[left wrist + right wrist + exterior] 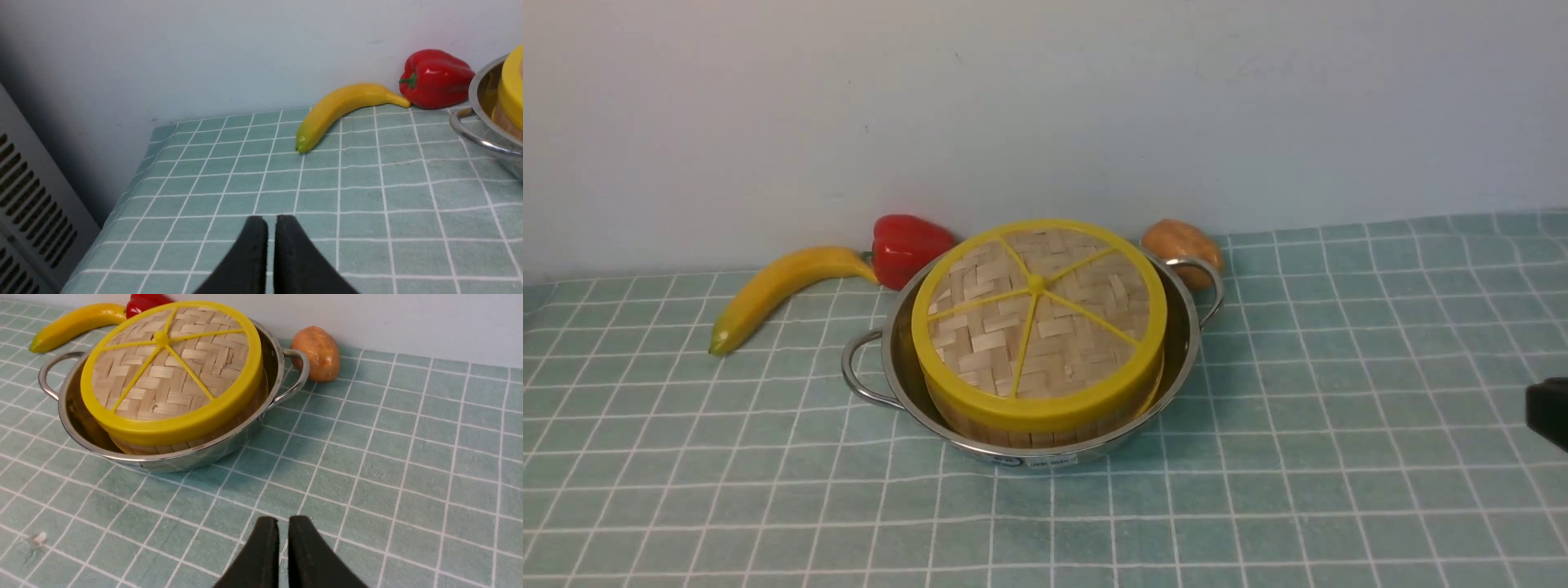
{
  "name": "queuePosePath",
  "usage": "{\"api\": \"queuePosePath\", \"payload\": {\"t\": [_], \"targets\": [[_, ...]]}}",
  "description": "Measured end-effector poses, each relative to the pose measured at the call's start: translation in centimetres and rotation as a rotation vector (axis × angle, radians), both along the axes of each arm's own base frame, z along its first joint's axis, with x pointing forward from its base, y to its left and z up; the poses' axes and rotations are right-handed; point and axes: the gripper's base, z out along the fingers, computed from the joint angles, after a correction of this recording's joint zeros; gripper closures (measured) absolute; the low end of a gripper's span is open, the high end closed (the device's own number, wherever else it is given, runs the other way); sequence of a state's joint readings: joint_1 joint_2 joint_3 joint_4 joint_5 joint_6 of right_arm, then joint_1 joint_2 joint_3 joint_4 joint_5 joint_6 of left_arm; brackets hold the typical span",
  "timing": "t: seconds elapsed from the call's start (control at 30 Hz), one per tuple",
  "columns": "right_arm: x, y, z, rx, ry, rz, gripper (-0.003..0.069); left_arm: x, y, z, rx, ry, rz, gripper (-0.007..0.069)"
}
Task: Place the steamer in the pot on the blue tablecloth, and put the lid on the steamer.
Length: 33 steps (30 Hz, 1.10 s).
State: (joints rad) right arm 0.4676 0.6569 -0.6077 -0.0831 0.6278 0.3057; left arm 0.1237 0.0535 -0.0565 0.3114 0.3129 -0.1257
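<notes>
The shiny steel pot (pixel 1176 359) with two loop handles stands on the blue tablecloth (pixel 1339 457) at centre. The bamboo steamer (pixel 1013 426) sits inside it; only its slatted wall shows. The woven lid (pixel 1037 314) with yellow rim and spokes lies on top of the steamer, tilted slightly. Pot (pixel 179 459), steamer (pixel 139 448) and lid (pixel 171 371) also show in the right wrist view. My right gripper (pixel 283 524) is shut and empty, over cloth right of the pot; a black part of it shows at the front view's right edge (pixel 1547 412). My left gripper (pixel 271 222) is shut and empty, over cloth left of the pot (pixel 484 106).
A banana (pixel 776 286) and a red bell pepper (pixel 907 245) lie behind the pot on the left, a brown potato (pixel 1180 245) behind it on the right, all near the white wall. A grey vented panel (pixel 28 204) stands past the cloth's left edge.
</notes>
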Motion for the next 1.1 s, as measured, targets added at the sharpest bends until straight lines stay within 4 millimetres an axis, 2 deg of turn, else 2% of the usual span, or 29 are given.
{"api": "queuePosePath", "payload": {"t": [0.03, 0.13, 0.77, 0.9, 1.07, 1.1], "targets": [[0.0, 0.0, 0.0, 0.000, 0.000, 0.000, 0.0591, -0.1, 0.0, -1.1, 0.000, 0.005, 0.000, 0.0602], [0.0, 0.0, 0.0, 0.001, 0.000, 0.000, 0.0581, -0.2, 0.0, -1.8, -0.001, 0.008, -0.001, 0.0592], [-0.3, -0.2, 0.2, 0.006, -0.017, -0.005, 0.0489, -0.2, 0.0, -1.7, 0.009, -0.008, -0.004, 0.0560], [-1.1, -1.6, 0.5, 0.016, -0.084, -0.075, 0.0470, -0.2, 0.0, -1.7, 0.009, -0.008, -0.004, 0.0550], [-3.5, -4.0, -1.5, 0.041, -0.194, -0.228, 0.0446, -0.2, 0.0, -1.7, 0.009, -0.008, -0.004, 0.0539], [-4.2, -4.5, -2.8, 0.045, -0.220, -0.276, 0.0438, -0.2, 0.0, -1.7, 0.009, -0.008, -0.004, 0.0539]]}}
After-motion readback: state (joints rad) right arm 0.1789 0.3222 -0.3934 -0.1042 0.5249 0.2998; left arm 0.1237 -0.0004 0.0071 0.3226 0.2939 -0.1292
